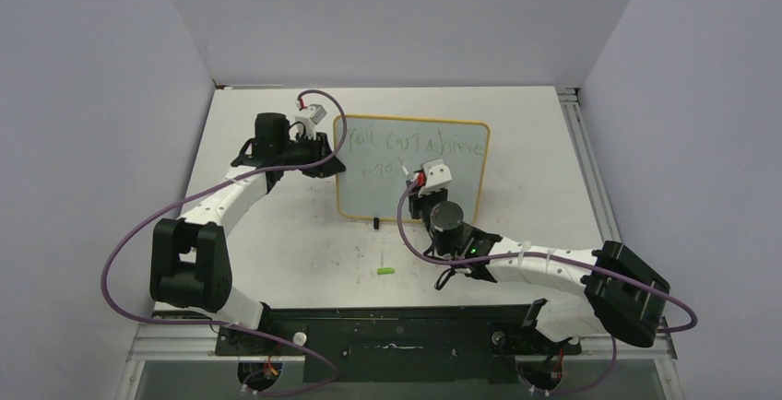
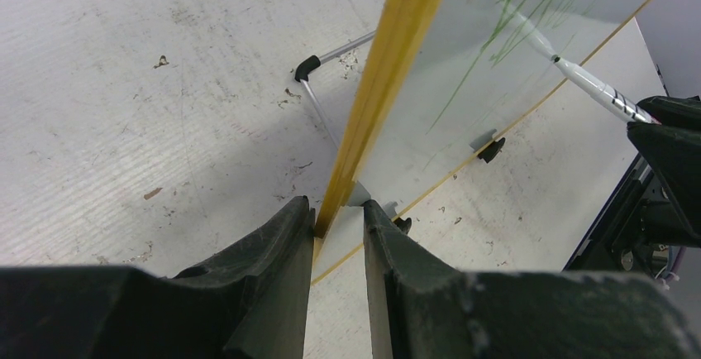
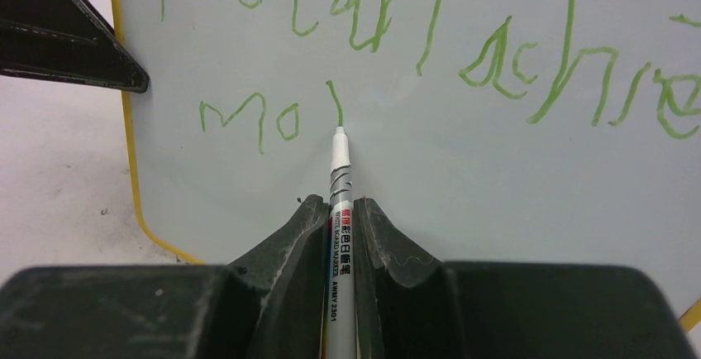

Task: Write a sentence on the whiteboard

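The left claw (image 1: 321,149), seen from above, sits at the left edge of the whiteboard (image 1: 456,193). The right claw (image 1: 417,182) reaches over its lower middle. A small green piece (image 1: 385,272), perhaps a pen cap, lies on the table (image 1: 304,234) well in front of the whiteboard.

From the left wrist, that claw pinches the whiteboard's edge narrowly, probably to steady it against the pen's push.

From the right wrist, the claw clamps the marker (image 3: 339,169). Its tip touches the whiteboard just right of "mo", so the sentence (image 3: 372,36) looks unfinished.
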